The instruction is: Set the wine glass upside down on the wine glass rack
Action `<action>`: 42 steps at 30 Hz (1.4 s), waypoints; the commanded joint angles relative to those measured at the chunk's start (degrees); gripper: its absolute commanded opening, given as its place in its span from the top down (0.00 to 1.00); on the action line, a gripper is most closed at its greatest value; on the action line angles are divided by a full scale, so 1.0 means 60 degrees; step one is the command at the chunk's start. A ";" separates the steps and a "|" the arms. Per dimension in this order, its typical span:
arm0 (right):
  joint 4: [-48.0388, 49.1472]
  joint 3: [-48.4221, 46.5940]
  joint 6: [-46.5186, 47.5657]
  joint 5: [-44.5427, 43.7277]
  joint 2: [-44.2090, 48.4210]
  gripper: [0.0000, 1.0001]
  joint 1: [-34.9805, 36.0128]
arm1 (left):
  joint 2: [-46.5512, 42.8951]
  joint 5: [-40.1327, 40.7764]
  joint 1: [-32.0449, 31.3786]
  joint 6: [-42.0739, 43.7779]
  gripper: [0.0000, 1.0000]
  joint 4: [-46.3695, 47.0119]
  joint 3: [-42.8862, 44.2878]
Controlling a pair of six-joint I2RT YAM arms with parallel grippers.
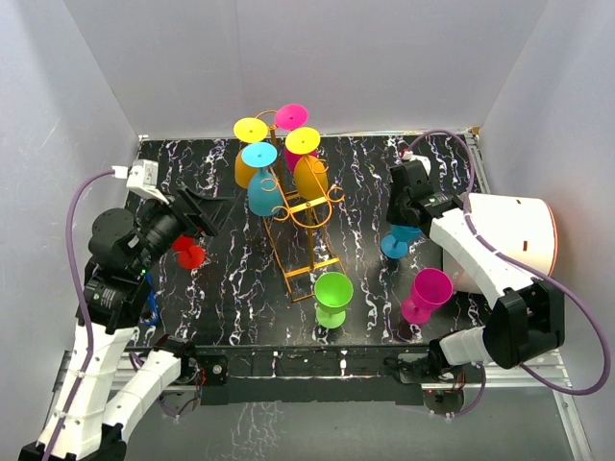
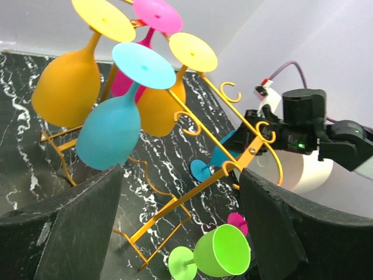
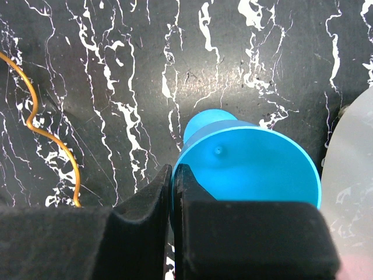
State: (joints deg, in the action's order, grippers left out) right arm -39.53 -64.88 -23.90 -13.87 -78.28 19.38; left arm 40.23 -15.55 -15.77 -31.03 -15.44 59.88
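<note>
From above, we see the wine glass rack (image 1: 306, 230) standing mid-surface (image 1: 221, 298), with four hung glasses (image 1: 264, 192) upside down at its far end. The right tool (image 1: 402, 229) sits over a blue wine glass (image 1: 396, 245), right of the rack and off it. The left tool (image 1: 207, 213) hovers beside a red glass (image 1: 189, 252).

On the left wrist view, our fingers stand wide apart with nothing between them. The blue wine glass stands upright beyond the rack.

On the right wrist view, our fingers are pressed together, pinching that glass's rim wall.
</note>
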 commanded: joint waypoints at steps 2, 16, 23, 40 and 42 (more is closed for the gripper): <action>0.0250 -0.0559 0.0057 -0.0299 0.0502 1.00 -0.0007 | -0.0228 -0.1223 -0.0020 -0.0168 0.20 0.0928 0.0140; 0.4612 0.0005 -0.0292 0.0802 0.4086 1.00 -0.0007 | 0.0544 -0.3305 -0.0012 -0.1827 0.18 0.3193 0.0989; 0.7608 0.0141 -0.1026 0.2349 0.4735 1.00 -0.0007 | 0.1712 -0.3697 -0.0020 -0.4617 0.19 0.5377 0.1109; 1.1191 -0.0114 -0.3588 0.4024 0.4332 1.00 -0.0007 | 0.4108 -0.1437 -0.1908 -0.5494 0.21 0.6233 0.2966; 1.1261 -0.0156 -0.3826 0.4025 0.4256 1.00 -0.0007 | 0.4542 -0.0946 -0.2417 -0.4968 0.22 0.5862 0.3491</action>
State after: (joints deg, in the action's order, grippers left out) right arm 21.39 -63.88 -42.28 8.58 -52.14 19.38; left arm 64.20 -28.18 -24.95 -67.29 21.67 73.87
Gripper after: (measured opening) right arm 0.019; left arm 0.793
